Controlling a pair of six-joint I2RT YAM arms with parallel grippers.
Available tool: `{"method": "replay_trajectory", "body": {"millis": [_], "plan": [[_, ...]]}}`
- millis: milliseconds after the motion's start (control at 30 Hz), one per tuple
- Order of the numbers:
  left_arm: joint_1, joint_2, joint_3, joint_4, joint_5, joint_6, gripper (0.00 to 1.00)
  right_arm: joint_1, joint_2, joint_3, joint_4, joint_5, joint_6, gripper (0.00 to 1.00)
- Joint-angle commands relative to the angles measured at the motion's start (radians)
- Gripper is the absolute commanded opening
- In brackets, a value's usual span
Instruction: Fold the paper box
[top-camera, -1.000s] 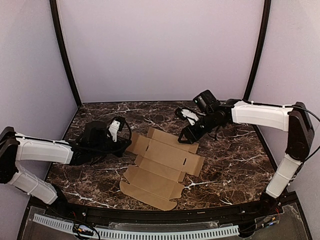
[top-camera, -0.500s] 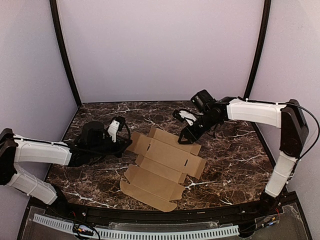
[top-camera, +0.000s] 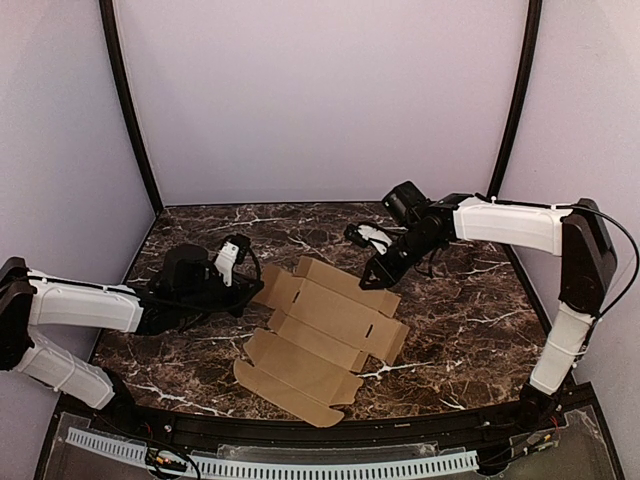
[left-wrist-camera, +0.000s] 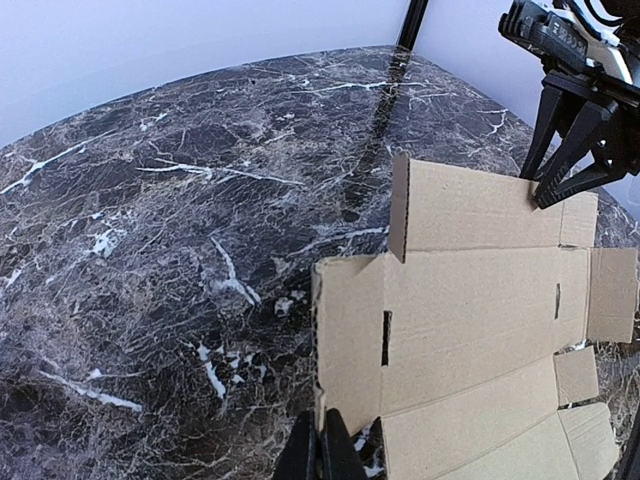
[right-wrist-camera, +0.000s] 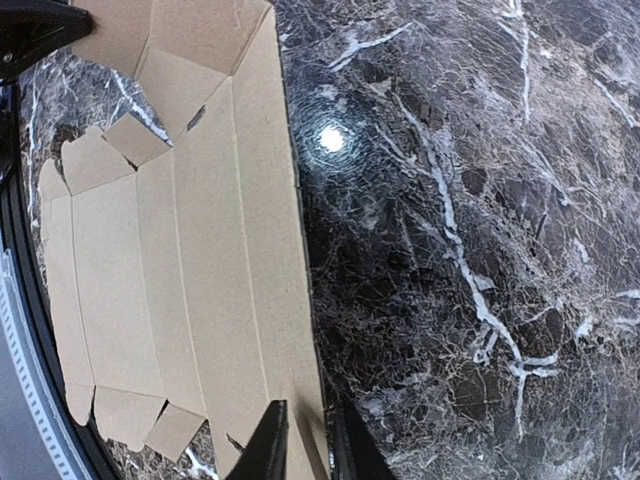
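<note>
No readable text, labels, brands, numbers or signs in any view, paper box (top-camera: 330, 322) plain brown cardboard with bare, unprinted faces

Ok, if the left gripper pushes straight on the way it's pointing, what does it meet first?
The paper box: the shut left gripper points at the near edge of its side flap, just ahead of the fingertips. Whether they already touch it I cannot tell; depth is unclear.
</note>
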Motion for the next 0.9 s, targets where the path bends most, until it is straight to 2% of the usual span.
{"method": "replay_trajectory", "body": {"millis": [0,167,367,433,633,767,867], "plan": [[-0.003,-0.029,-0.012,0.025,-0.002,0.008,0.0,-0.003,-0.018,0.0,-0.004,-0.059,-0.002,0.11],[-0.003,-0.03,-0.007,0.024,0.0,0.007,0.0,-0.003,-0.017,-0.001,-0.004,-0.078,-0.002,0.0],[-0.003,-0.031,0.006,0.003,-0.012,0.006,0.02,-0.003,-0.026,-0.002,-0.018,-0.071,-0.004,0.0],[-0.002,-0.034,0.014,-0.017,-0.026,0.002,0.07,-0.003,-0.034,0.003,-0.026,-0.066,-0.008,0.0],[-0.002,-0.055,0.037,-0.082,-0.044,-0.03,0.38,0.002,-0.076,0.005,-0.03,-0.005,0.0,0.0],[-0.002,-0.069,0.073,-0.139,-0.029,-0.058,0.47,0.036,-0.101,-0.008,-0.019,0.063,0.0,0.0],[-0.003,-0.068,0.133,-0.195,0.013,-0.077,0.48,0.08,-0.119,-0.023,-0.006,0.141,0.0,0.0]]}}
